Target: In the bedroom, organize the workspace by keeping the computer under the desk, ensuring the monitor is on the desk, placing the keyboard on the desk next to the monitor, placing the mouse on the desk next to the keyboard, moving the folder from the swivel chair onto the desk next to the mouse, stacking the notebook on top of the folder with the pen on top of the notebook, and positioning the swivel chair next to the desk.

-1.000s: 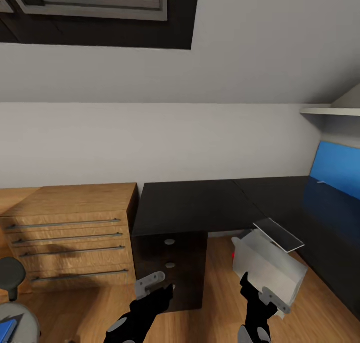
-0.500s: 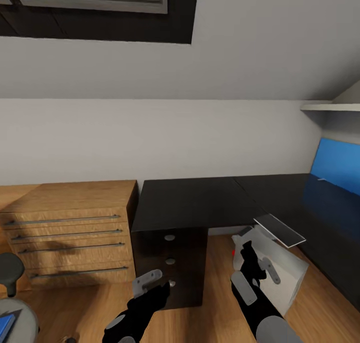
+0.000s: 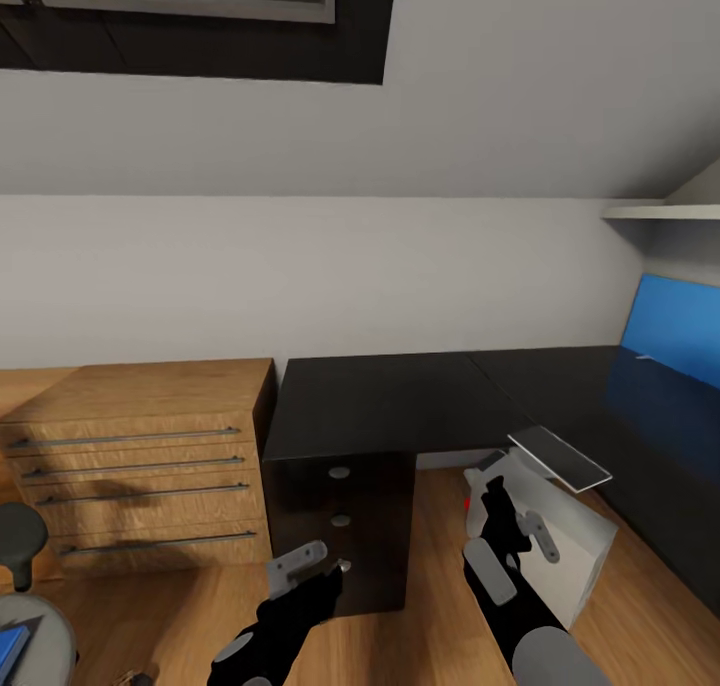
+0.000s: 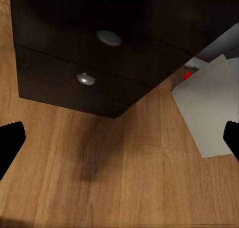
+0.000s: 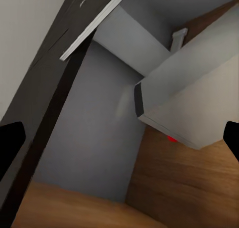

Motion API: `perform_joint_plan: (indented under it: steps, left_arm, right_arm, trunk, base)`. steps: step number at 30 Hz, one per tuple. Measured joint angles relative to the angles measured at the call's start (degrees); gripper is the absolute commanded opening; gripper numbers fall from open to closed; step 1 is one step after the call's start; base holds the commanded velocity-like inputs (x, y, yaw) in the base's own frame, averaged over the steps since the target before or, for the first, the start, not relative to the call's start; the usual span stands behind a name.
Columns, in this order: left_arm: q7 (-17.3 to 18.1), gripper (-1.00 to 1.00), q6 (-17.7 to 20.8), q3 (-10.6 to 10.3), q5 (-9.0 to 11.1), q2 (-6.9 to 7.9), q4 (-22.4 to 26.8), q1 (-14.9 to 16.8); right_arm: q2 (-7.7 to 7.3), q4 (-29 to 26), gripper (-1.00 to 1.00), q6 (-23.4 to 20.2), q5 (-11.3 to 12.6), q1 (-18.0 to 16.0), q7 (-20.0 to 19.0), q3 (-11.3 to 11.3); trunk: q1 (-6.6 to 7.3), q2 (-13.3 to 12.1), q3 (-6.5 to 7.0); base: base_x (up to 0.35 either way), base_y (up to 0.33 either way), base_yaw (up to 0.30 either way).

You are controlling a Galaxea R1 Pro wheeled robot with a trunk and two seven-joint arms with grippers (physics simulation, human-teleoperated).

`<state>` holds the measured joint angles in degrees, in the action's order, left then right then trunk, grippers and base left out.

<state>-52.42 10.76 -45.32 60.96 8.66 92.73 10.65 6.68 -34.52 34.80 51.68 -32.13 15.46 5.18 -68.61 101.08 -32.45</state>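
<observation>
In the head view, the bedroom has a sloping white-grey wall with a dark-framed skylight (image 3: 200, 16) across the upper left of the frame and a wood plank floor (image 3: 180, 606) along the bottom. The desk (image 3: 400, 401), a black L-shaped top, fills the middle and runs off to the right edge; its black drawers (image 3: 340, 526) with round silver knobs stand below the top's left end. A wooden drawer chest (image 3: 140, 456) stands just beside the desk at the left. The computer (image 3: 560, 541), a light grey tower with a red spot, is tilted on the floor at lower right, beside the drawers and partly under the desk's edge. A blue panel (image 3: 675, 341) shows at the right edge, under a white shelf (image 3: 660, 211). The swivel chair (image 3: 25, 606) shows partly in the lower left corner. The left gripper (image 3: 305, 566) hangs in front of the drawers, jaws apart and holding nothing. The right gripper (image 3: 520, 531) lies against the computer's near side; whether it grips the case I cannot tell.

In the left wrist view, the drawers (image 4: 99, 58) fill the upper part, the floor lies below, and the computer (image 4: 209, 108) sits at the right. The black fingertips (image 4: 10, 143) stand wide at both edges.

In the right wrist view, the tilted computer (image 5: 194, 98) fills the upper right, its red spot near the centre right, with the desk's underside behind. The fingertips (image 5: 10, 138) sit wide apart at the frame's edges.
</observation>
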Motion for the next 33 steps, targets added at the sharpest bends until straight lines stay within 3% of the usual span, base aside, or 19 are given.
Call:
perform_joint_plan:
  steps: [6, 7, 11, 16, 22, 33]
  left_arm:
    - [-1.4, 1.0, 0.0, -0.4, 0.1, -0.09, 0.0, 0.0]
    - [-1.5, 1.0, 0.0, -0.5, 0.1, -0.15, 0.0, 0.0]
    - [-1.5, 1.0, 0.0, -0.6, 0.1, -0.38, 0.0, 0.0]
    - [-1.5, 1.0, 0.0, -0.6, 0.1, -0.53, 0.0, 0.0]
    - [-1.3, 1.0, 0.0, -0.5, 0.1, -0.85, -0.1, 0.0]
    - [-0.7, 1.0, 0.1, -1.2, 0.1, -0.88, -0.1, 0.0]
  right_arm:
    - [-0.24, 0.3, 1.0, 0.1, -0.1, 0.0, -2.1, 0.1]
    - [-1.29, 0.4, 1.0, 1.9, 0.1, 0.0, -3.8, 0.2]
    - [-2.05, 0.4, 1.0, 3.5, 1.0, 0.1, -6.0, 0.2]
    - [-2.27, 0.3, 1.0, 4.9, 4.7, 0.1, -9.2, 0.3]
    - [-2.28, 0.3, 1.0, 6.1, 10.1, 0.1, -13.7, 0.3]
    - [-2.1, -0.4, 1.0, 6.3, 11.2, 0.1, -14.3, 0.3]
  trunk:
    - [-1.32, 2.4, -1.08]
    - [-1.54, 2.8, -1.26]
    - [-2.42, 4.4, -1.98]
    - [-3.52, 6.4, -2.87]
    - [-3.52, 6.4, -2.88]
    - [-3.51, 6.4, -2.88]
  base:
    - [0.0, 0.0, 0.0]
    - [0.0, 0.0, 0.0]
    - [0.0, 0.0, 0.0]
    - [0.0, 0.0, 0.0]
    - [0.0, 0.0, 0.0]
    - [0.018, 0.0, 0.0]
